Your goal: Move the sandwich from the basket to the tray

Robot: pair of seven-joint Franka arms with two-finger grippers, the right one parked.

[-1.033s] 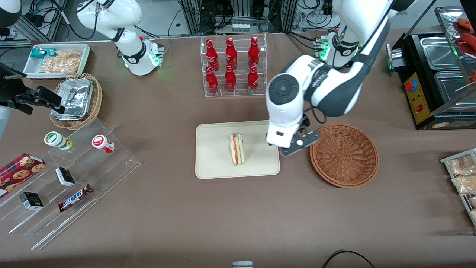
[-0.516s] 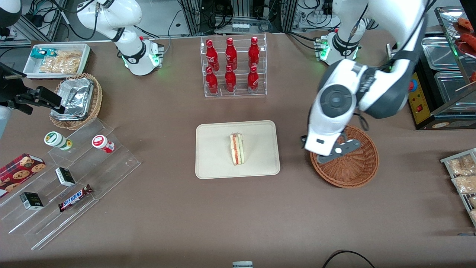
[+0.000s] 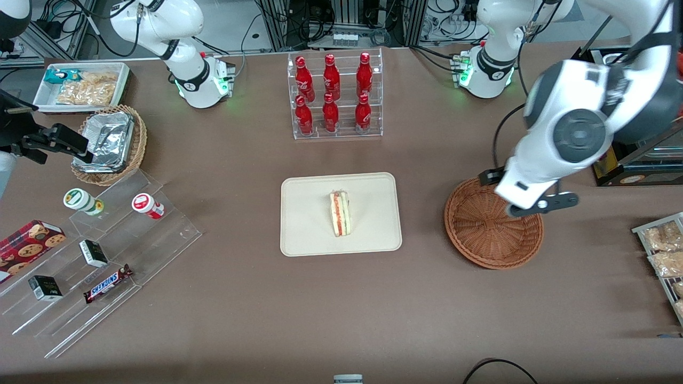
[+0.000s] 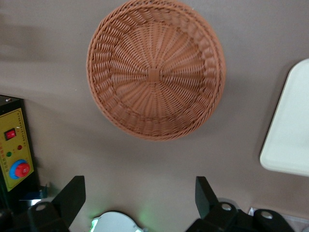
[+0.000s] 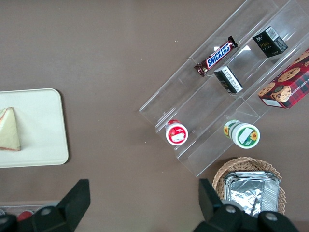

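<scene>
1. The sandwich lies in the middle of the tray. Its red and green filling stripes face up.
2. The tray sits flat on the brown table, nearer the front camera than the rack of red bottles.
3. The basket sits beside the tray, toward the working arm's end of the table. They do not touch. Nothing is in the basket.
4. The gripper hangs in the air above the rim of the basket. Its two fingers are wide apart and hold nothing.
5. A clear step shelf with snacks stands toward the parked arm's end.
</scene>
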